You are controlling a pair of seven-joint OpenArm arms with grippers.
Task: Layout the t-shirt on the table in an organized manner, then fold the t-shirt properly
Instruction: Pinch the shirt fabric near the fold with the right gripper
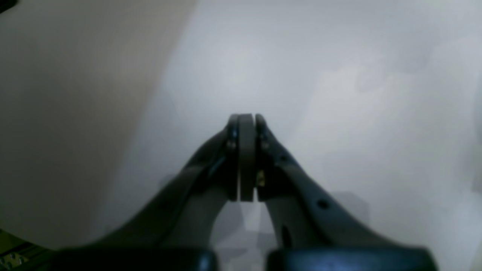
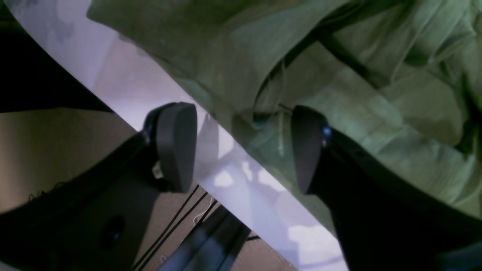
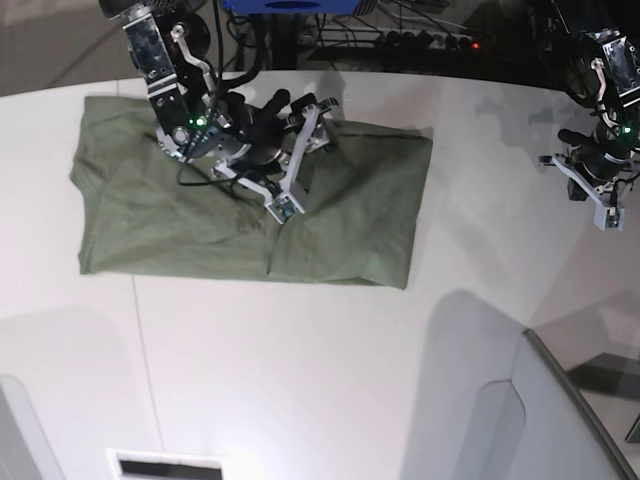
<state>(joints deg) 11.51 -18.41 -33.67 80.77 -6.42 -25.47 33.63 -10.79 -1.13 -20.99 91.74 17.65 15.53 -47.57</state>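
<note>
The olive-green t-shirt (image 3: 180, 215) lies on the white table (image 3: 300, 380) as a rough rectangle with creases, at the back left in the base view. My right gripper (image 3: 305, 155) hovers over its upper middle, open. In the right wrist view the two dark pads (image 2: 177, 146) stand wide apart, with the right gripper (image 2: 241, 150) over the wrinkled t-shirt (image 2: 339, 75) hem beside the table (image 2: 124, 86) edge, nothing clamped. My left gripper (image 3: 606, 215) hangs at the far right, away from the cloth. Its left gripper (image 1: 246, 120) pads are pressed together over bare table (image 1: 339, 94).
A grey translucent panel (image 3: 530, 420) rises at the front right corner. A white slotted piece (image 3: 170, 465) sits at the front edge. Cables and a power strip (image 3: 420, 40) lie beyond the table's curved back edge. Floor and cables (image 2: 177, 222) show below the table edge.
</note>
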